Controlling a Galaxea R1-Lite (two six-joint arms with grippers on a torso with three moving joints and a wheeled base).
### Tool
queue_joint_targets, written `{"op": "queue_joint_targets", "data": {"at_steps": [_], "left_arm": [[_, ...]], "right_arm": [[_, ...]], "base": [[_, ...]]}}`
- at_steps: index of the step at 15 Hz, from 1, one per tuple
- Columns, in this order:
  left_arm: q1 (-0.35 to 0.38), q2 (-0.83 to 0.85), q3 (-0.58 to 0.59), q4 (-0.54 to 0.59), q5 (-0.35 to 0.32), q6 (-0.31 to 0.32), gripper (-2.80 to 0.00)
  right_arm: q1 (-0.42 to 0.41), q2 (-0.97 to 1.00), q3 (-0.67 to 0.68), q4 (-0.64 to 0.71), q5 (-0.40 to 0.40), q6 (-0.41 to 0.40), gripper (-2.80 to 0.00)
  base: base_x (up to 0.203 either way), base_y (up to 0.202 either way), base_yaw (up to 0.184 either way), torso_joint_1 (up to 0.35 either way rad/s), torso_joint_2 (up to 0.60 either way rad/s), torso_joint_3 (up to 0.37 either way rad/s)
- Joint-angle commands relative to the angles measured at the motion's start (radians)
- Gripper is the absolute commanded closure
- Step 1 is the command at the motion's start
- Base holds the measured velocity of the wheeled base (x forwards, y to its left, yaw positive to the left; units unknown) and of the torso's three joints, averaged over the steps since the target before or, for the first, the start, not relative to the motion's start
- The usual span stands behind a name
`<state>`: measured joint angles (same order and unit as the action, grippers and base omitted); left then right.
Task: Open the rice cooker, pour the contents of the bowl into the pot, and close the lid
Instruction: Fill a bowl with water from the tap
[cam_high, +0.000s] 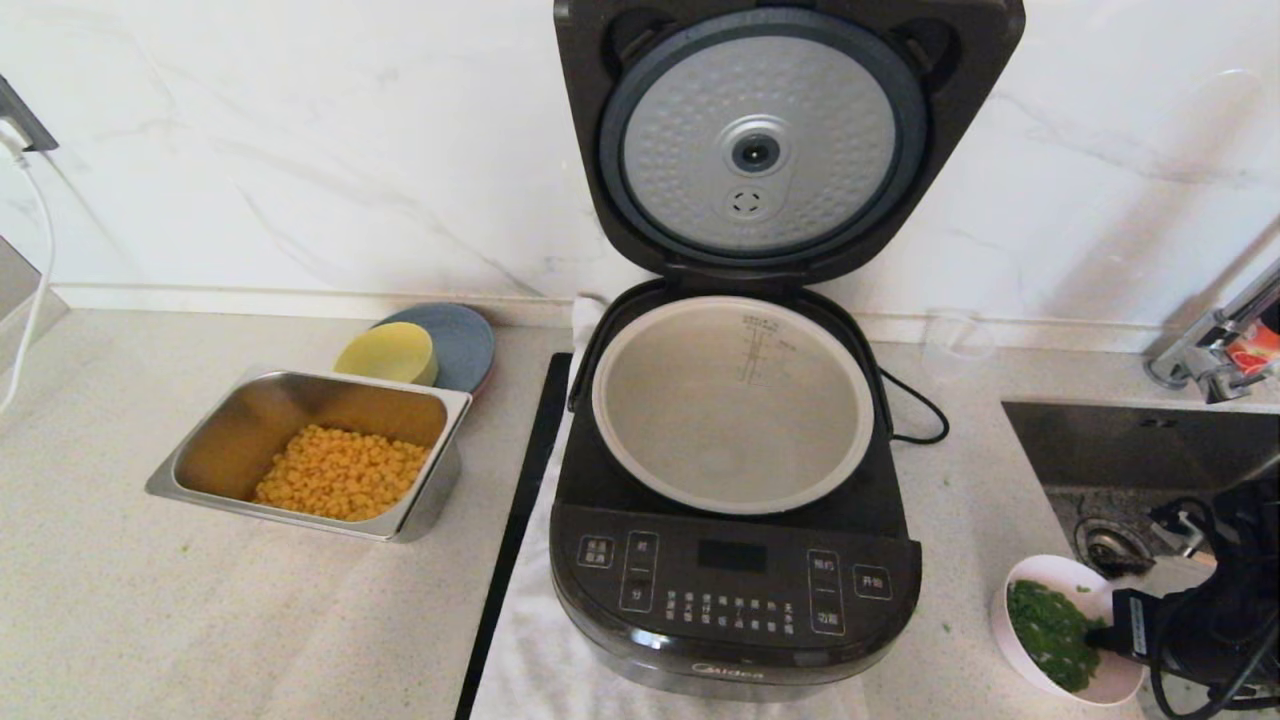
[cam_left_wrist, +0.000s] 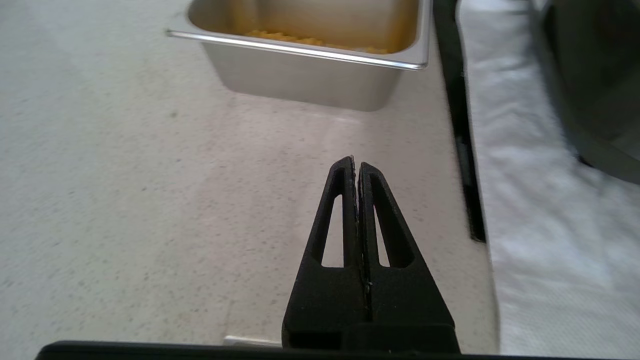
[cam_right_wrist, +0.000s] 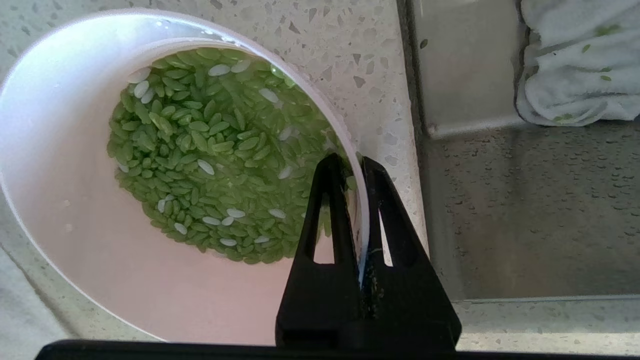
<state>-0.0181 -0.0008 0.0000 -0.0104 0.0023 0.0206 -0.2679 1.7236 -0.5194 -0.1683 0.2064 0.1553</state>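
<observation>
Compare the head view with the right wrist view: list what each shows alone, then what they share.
Head view only: the rice cooker with its lid raised, the empty pot, and the steel tray of corn.

Right wrist view only: the right pincer shut on the bowl's rim, one finger inside, one outside; a white cloth in the sink.

Both: the bowl of green contents beside the sink.

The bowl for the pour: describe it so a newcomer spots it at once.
Start at the black rice cooker with its lid up, then look to the robot's right, toward the sink. Beside the sink on the counter is the bowl, its rim pinched by the right gripper. Unlike the steel tray of corn, it is round, pale, and holds green grains.
</observation>
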Motion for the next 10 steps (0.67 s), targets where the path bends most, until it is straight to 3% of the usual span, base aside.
{"op": "queue_joint_targets", "data": {"at_steps": [1, 6, 10], "left_arm": [[0.000, -0.001, 0.008, 0.000, 0.001, 0.001, 0.00], [0.000, -0.001, 0.008, 0.000, 0.001, -0.001, 0.00], [0.000, -0.001, 0.008, 0.000, 0.001, 0.000, 0.00]], "right_arm": [[-0.001, -0.008, 0.001, 0.001, -0.001, 0.002, 0.00], [-0.009, -0.081, -0.013, 0.013, 0.020, 0.071, 0.00], [-0.085, -0.103, -0.056, 0.069, 0.042, 0.075, 0.00]], "base": [[0.000, 0.000, 0.000, 0.000, 0.00, 0.000], [0.000, 0.000, 0.000, 0.000, 0.00, 0.000], [0.000, 0.000, 0.000, 0.000, 0.00, 0.000]]}}
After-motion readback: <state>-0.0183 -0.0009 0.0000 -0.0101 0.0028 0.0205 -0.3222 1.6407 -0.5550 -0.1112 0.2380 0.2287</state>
